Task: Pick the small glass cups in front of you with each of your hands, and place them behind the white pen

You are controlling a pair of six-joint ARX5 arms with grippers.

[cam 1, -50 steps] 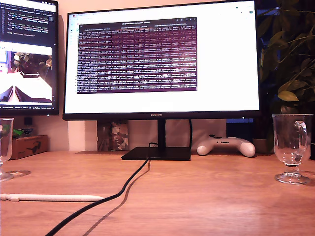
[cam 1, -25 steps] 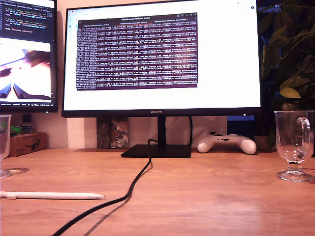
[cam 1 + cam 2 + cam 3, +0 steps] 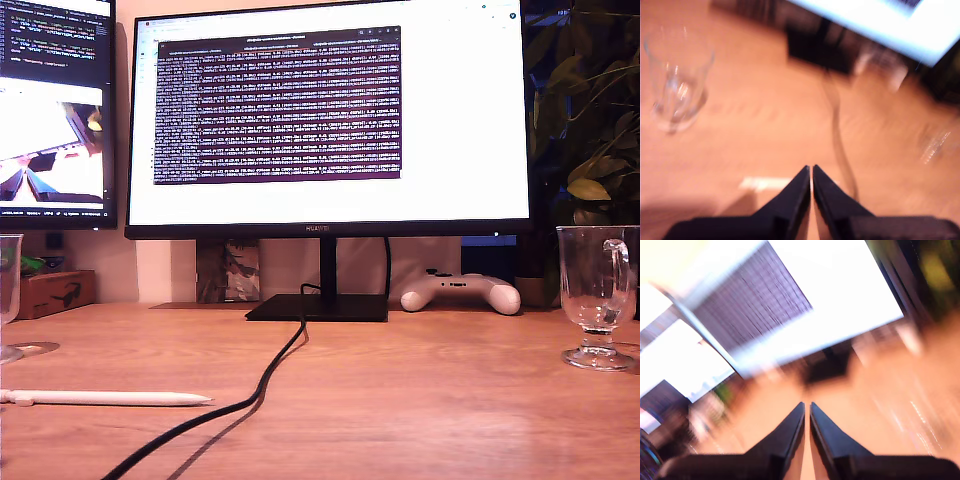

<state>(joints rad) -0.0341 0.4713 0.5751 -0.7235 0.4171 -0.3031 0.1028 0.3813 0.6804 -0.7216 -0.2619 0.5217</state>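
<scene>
Glass is what this step turns on: two clear stemmed mugs stand on the wooden worktop (image 3: 400,400), and neither is held. Taking the white pen (image 3: 105,398) as the landmark, one glass mug (image 3: 8,295) stands just behind its stepped end, cut by the exterior view's left edge, while the other glass mug (image 3: 597,298) stands well apart from it at the exterior view's right, handle turned toward that edge. A black cable (image 3: 255,385) snakes from the monitor stand (image 3: 318,308) past the pen's tip. My first gripper (image 3: 811,172) is closed, jaws together and empty, with a glass mug (image 3: 676,75) ahead and off to one side and the pen a pale blur (image 3: 765,183) just before the jaw tips. My second gripper (image 3: 806,410) is likewise closed and empty, facing the monitor (image 3: 790,305); its view is too smeared to find a mug. Both grippers need to spread their jaws before closing in. A sound grasp would take each bowl across its walls, clear of the handle, low enough that the flared foot does not tip, and the first approach should stay above the pen and cable.
</scene>
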